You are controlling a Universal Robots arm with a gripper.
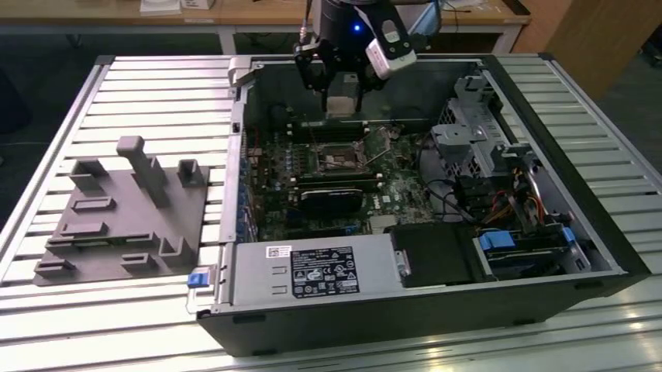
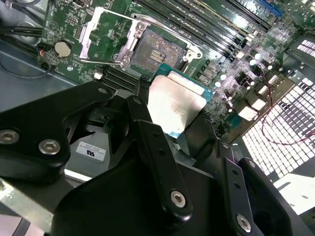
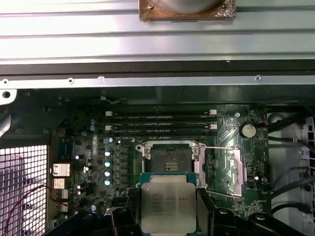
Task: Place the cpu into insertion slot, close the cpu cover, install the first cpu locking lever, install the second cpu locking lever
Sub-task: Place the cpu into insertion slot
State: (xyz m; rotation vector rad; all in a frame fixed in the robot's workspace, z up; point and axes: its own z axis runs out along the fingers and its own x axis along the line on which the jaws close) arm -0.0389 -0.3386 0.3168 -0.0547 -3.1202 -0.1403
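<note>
The black gripper (image 3: 168,219) clamps the flat silver-grey square cpu (image 3: 168,204) by its edges, level above the open black square socket (image 3: 170,160), apparently for seating.

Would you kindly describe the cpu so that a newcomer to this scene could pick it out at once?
Look inside the open computer case, at the green motherboard with its empty cpu socket. Near that socket the gripper grips the cpu: a flat square chip with a dull silver top and green rim, unlike the dark socket.
</note>
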